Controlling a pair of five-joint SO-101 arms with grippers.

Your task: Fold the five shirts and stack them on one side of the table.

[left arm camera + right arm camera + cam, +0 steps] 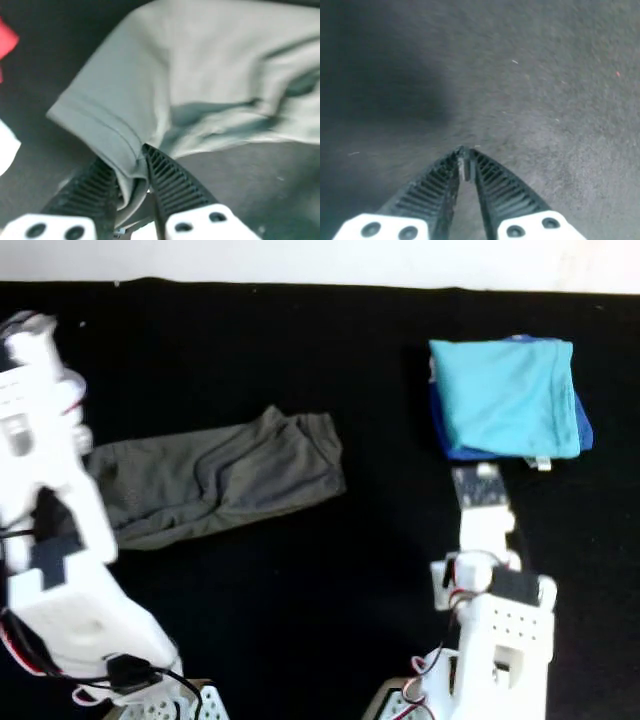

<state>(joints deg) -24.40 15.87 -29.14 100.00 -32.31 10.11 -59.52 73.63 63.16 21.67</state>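
A grey shirt lies crumpled lengthwise across the left middle of the black table. My left gripper is shut on the hemmed edge of the grey shirt, at its end nearest the left arm. At the back right a folded turquoise shirt rests on a folded blue shirt. My right gripper is shut on nothing, just over the bare cloth; in the high view the right arm stands just in front of the stack.
The black tablecloth covers the whole table, and its far edge meets a pale wall. A red patch and a white piece show at the edge of the left wrist view.
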